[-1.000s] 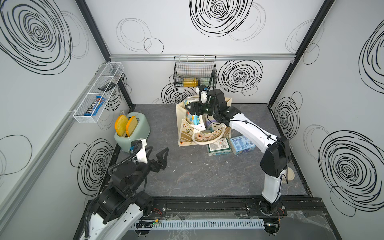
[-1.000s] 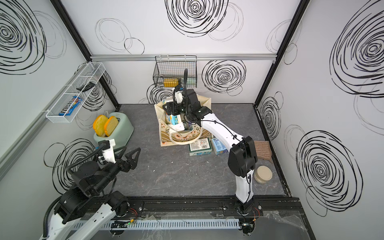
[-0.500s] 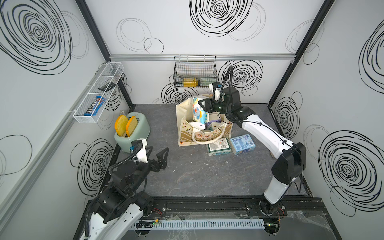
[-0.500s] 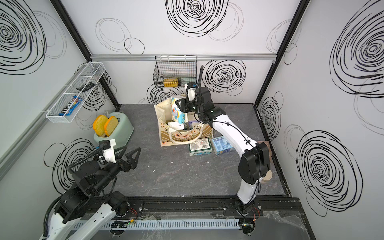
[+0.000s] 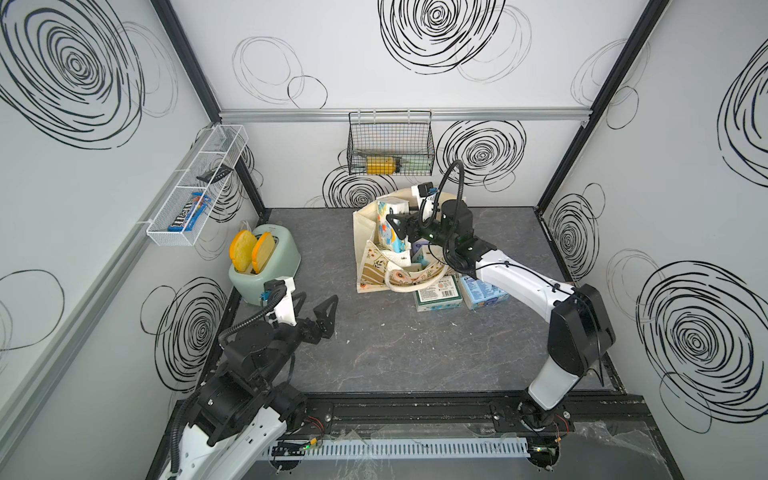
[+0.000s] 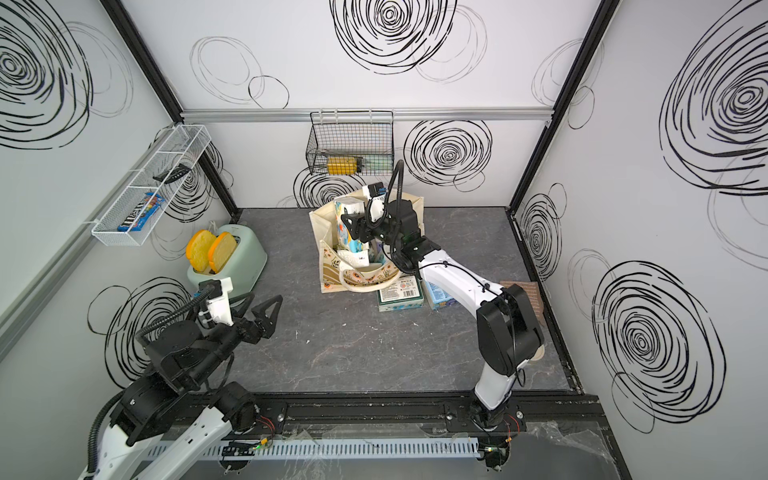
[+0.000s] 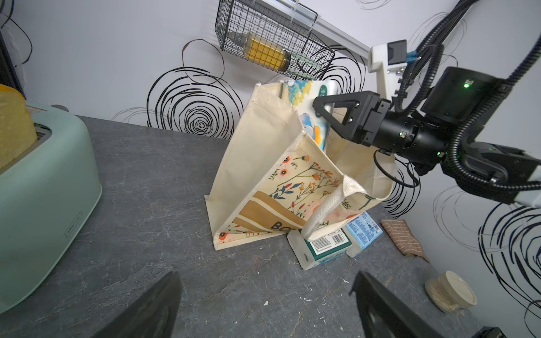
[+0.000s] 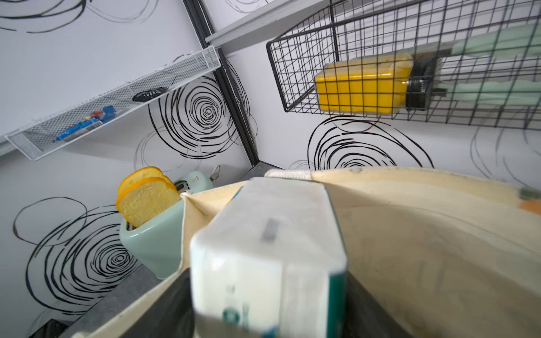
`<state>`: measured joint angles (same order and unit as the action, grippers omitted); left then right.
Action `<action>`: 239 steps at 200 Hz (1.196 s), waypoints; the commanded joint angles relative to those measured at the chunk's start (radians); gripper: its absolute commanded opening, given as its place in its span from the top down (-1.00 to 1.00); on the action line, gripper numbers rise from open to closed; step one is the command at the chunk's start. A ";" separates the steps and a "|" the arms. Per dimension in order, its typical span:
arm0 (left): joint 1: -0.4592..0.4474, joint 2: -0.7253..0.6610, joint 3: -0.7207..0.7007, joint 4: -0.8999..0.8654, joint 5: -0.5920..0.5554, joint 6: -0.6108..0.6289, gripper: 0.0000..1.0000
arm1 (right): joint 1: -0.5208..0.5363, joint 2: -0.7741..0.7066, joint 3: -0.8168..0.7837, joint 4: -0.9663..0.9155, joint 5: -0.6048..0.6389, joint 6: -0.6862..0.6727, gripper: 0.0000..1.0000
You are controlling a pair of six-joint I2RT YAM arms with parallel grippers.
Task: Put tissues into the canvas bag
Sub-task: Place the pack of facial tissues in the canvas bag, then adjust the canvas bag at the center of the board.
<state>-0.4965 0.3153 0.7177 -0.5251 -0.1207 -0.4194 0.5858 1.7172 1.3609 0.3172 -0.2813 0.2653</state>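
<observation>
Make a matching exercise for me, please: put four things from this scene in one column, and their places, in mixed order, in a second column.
Things:
1. elephant-print tissue pack
2. green-white tissue pack
3. bread slices
4. yellow bottle

Places:
A. in the black wire basket on the back wall
B. standing upright in the canvas bag
C. in the slots of the toaster
D. lying on the table, beside the light blue pack

Pairs: 1-B, 2-D, 3-C, 4-A

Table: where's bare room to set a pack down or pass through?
Free: table between toaster and canvas bag, and the open front middle. Crowded: the bag's right side, with green-white pack, blue pack, striped cloth, jar.
</observation>
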 commanded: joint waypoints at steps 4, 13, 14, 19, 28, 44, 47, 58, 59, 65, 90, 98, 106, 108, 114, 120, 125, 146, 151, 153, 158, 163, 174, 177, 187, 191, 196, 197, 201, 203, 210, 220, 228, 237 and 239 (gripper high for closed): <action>0.003 0.011 -0.006 0.036 -0.005 -0.002 -0.91 | -0.028 -0.043 0.049 -0.003 -0.071 -0.026 -0.58; 0.002 0.013 -0.006 0.036 -0.004 -0.001 -0.92 | -0.040 -0.059 0.067 -0.022 -0.091 -0.023 -0.57; 0.002 0.013 -0.007 0.036 -0.004 -0.001 -0.91 | -0.042 -0.060 0.069 -0.024 -0.094 -0.022 -0.57; 0.002 0.014 -0.006 0.036 -0.002 -0.001 -0.91 | -0.050 -0.067 0.082 -0.043 -0.105 -0.018 -0.55; 0.003 0.017 -0.007 0.038 0.000 -0.001 -0.92 | -0.063 -0.077 0.106 -0.076 -0.122 -0.011 -0.54; 0.004 0.019 -0.007 0.039 0.003 0.000 -0.92 | -0.085 -0.091 0.141 -0.135 -0.127 0.004 -0.53; 0.004 0.019 -0.007 0.039 0.003 0.001 -0.92 | -0.089 -0.091 0.149 -0.150 -0.125 0.006 -0.53; 0.006 0.019 -0.006 0.039 0.004 0.001 -0.91 | -0.092 -0.092 0.180 -0.215 -0.084 0.001 -0.49; 0.006 0.018 -0.006 0.039 0.003 0.001 -0.91 | -0.092 -0.091 0.183 -0.222 -0.079 0.000 -0.49; 0.006 0.018 -0.007 0.039 0.003 0.001 -0.91 | -0.088 -0.093 0.193 -0.258 -0.043 -0.009 -0.48; 0.007 0.018 -0.008 0.039 0.003 -0.001 -0.91 | -0.051 -0.103 0.196 -0.271 0.031 -0.088 -0.50; 0.007 0.020 -0.007 0.039 0.003 0.000 -0.91 | -0.041 -0.090 0.220 -0.287 0.022 -0.102 -0.51; 0.006 0.020 -0.008 0.039 0.003 -0.001 -0.91 | -0.041 -0.066 0.253 -0.305 -0.025 -0.103 -0.51; 0.007 0.020 -0.008 0.039 0.003 -0.001 -0.91 | -0.041 -0.060 0.262 -0.309 -0.037 -0.102 -0.51; 0.007 0.022 -0.008 0.038 0.002 0.000 -0.92 | -0.039 -0.038 0.292 -0.327 -0.070 -0.096 -0.51; 0.007 0.022 -0.008 0.038 0.003 -0.001 -0.92 | -0.039 -0.013 0.322 -0.348 -0.095 -0.085 -0.50; 0.006 0.022 -0.008 0.039 0.003 -0.001 -0.91 | -0.039 0.008 0.348 -0.367 -0.119 -0.075 -0.51; 0.007 0.018 -0.008 0.037 -0.002 -0.002 -0.91 | -0.037 0.080 0.438 -0.470 -0.147 -0.043 -0.49; 0.007 0.015 -0.009 0.037 -0.003 -0.002 -0.91 | -0.039 0.079 0.437 -0.482 -0.137 -0.036 -0.48; 0.007 0.014 -0.009 0.037 -0.005 -0.002 -0.92 | -0.040 0.077 0.434 -0.484 -0.133 -0.035 -0.48; 0.007 0.012 -0.009 0.036 -0.006 -0.002 -0.91 | -0.042 0.062 0.416 -0.481 -0.122 -0.028 -0.48; 0.006 0.013 -0.010 0.036 -0.008 -0.002 -0.91 | -0.044 0.040 0.388 -0.469 -0.114 -0.023 -0.48; 0.006 0.016 -0.009 0.036 -0.005 -0.002 -0.91 | -0.055 -0.036 0.301 -0.424 -0.101 0.003 -0.48; 0.006 0.017 -0.009 0.037 -0.003 -0.002 -0.91 | -0.061 -0.060 0.277 -0.411 -0.103 0.012 -0.49; 0.006 0.023 -0.013 0.045 0.011 0.001 -0.99 | -0.080 -0.149 0.189 -0.377 -0.110 0.043 -0.49; 0.006 0.027 -0.017 0.050 0.021 0.003 -0.98 | -0.089 -0.187 0.153 -0.365 -0.113 0.056 -0.50; 0.005 0.033 -0.017 0.055 0.034 0.007 -0.96 | -0.100 -0.236 0.111 -0.353 -0.115 0.067 -0.50; 0.005 0.034 -0.017 0.056 0.036 0.007 -0.95 | -0.103 -0.249 0.102 -0.351 -0.116 0.069 -0.50; 0.004 0.041 -0.017 0.058 0.044 0.008 -0.94 | -0.110 -0.289 0.070 -0.346 -0.119 0.076 -0.50; 0.004 0.044 -0.017 0.058 0.046 0.009 -0.93 | -0.115 -0.308 0.052 -0.344 -0.121 0.077 -0.50; 0.004 0.054 -0.018 0.062 0.055 0.013 -0.93 | -0.131 -0.379 0.002 -0.349 -0.125 0.080 -0.50; 0.003 0.070 -0.018 0.067 0.067 0.015 -0.93 | -0.157 -0.469 -0.058 -0.374 -0.130 0.080 -0.51; 0.004 0.084 -0.020 0.072 0.082 0.017 -0.93 | -0.182 -0.536 -0.103 -0.402 -0.142 0.078 -0.52; 0.004 0.107 -0.023 0.079 0.105 0.023 -0.94 | -0.212 -0.604 -0.148 -0.444 -0.155 0.081 -0.52; 0.004 0.113 -0.024 0.081 0.113 0.023 -0.94 | -0.222 -0.618 -0.158 -0.454 -0.158 0.081 -0.52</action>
<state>-0.4965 0.3817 0.7067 -0.5125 -0.0731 -0.4179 0.4198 1.2888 1.2743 -0.1051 -0.3985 0.3225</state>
